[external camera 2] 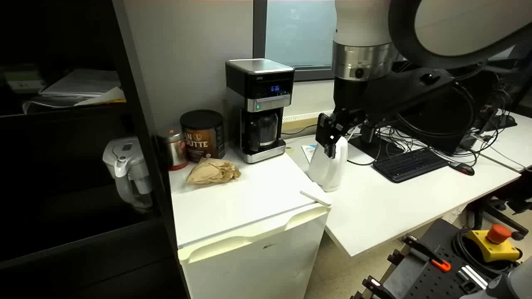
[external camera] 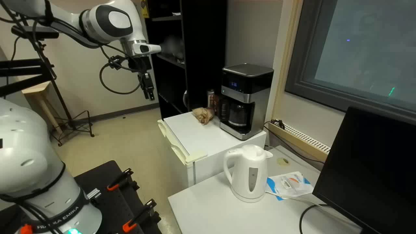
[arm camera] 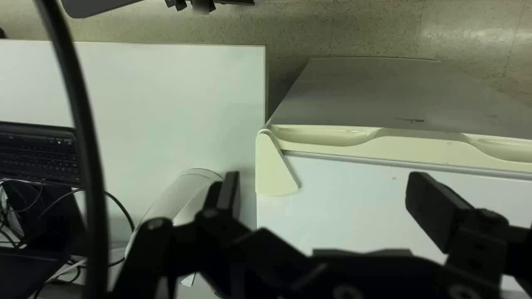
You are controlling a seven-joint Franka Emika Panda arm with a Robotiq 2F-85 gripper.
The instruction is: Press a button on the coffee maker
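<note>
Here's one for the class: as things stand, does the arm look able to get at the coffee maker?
Probably yes: both exterior views show the coffee maker unblocked in front; the bag lies low, to one side. The open pincer hangs empty, touching nothing.

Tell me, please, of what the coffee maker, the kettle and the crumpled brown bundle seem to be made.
Coffee maker: probably glossy black plastic and satin metal, judging by its dark shine and silvery sheen.
Kettle: likely smooth white plastic, given its soft sheen.
Brown bundle: matte, probably paper, as its creases suggest.
</note>
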